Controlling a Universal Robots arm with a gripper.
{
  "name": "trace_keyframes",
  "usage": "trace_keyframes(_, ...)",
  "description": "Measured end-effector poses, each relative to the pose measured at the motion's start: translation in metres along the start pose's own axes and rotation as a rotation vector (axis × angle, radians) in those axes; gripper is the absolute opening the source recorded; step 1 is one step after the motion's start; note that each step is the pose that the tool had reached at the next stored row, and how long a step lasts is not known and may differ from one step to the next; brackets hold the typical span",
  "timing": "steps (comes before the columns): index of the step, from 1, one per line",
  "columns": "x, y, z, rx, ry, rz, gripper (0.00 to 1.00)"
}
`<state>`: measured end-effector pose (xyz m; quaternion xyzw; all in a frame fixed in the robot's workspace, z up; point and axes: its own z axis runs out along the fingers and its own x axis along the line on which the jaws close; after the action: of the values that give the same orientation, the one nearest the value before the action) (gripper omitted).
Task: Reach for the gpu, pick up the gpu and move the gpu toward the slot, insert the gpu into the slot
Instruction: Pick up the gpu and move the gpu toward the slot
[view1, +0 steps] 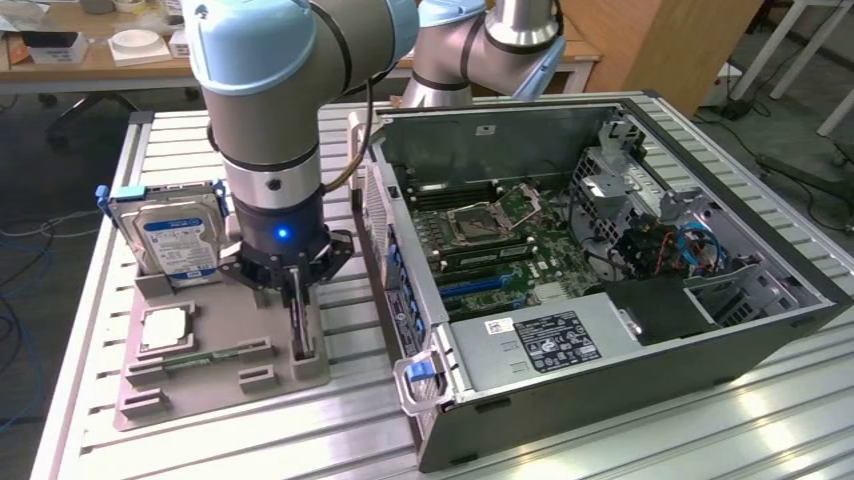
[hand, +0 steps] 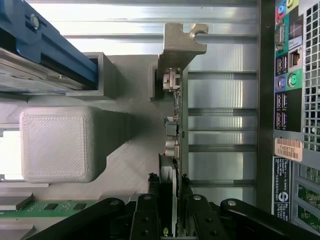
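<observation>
The claw (hand: 169, 179) was closed narrowly on the gpu (hand: 173, 115), which stood on edge between its fingers in the grey holder (view1: 214, 395) on the bench (view1: 240, 450), beside the computer case (view1: 561, 400).

Bright light is glaring off the ribbed silver aluminium table (hand: 150, 20), while a small blue lamp (view1: 282, 235) is glowing.
</observation>
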<state>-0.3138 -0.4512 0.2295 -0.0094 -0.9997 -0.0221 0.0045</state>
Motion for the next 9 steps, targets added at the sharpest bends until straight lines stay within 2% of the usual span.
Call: trace_keyframes(9, 0.0001, 0.0005, -0.0102, -0.0003, 0.0001, 0.000, 0.26)
